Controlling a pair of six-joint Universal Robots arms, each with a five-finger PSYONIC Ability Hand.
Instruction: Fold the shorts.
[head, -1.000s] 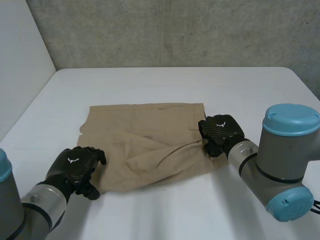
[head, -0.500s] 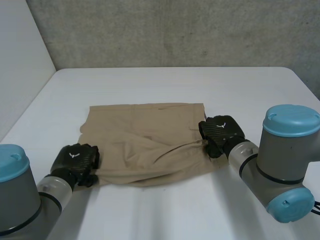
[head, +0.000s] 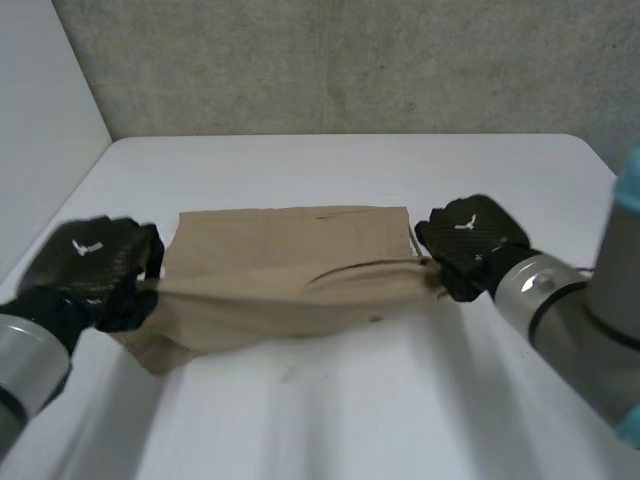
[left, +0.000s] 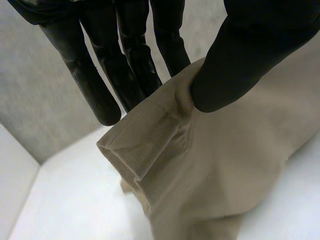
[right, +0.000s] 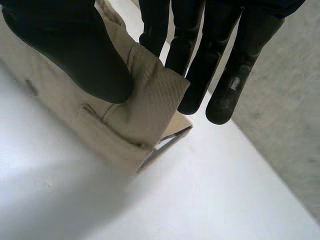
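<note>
The tan shorts (head: 290, 270) lie across the middle of the white table, their near edge lifted and stretched between my two hands. My left hand (head: 92, 272) grips the shorts' near left corner, raised off the table. Its wrist view has the thumb (left: 250, 55) pressing a hemmed corner of the shorts (left: 165, 150) against the fingers (left: 125, 60). My right hand (head: 468, 245) holds the near right corner. There the thumb (right: 75, 50) pinches the waistband fold of the shorts (right: 145, 105) against the fingers (right: 200, 55).
The white table (head: 340, 410) stretches bare in front of the shorts. A grey wall (head: 330, 60) runs behind the table and a white panel (head: 40, 140) stands at the left.
My left hand closed on the near left corner and lifted it up and to the left. My right hand rose a little with its corner, pulling the near edge taut.
</note>
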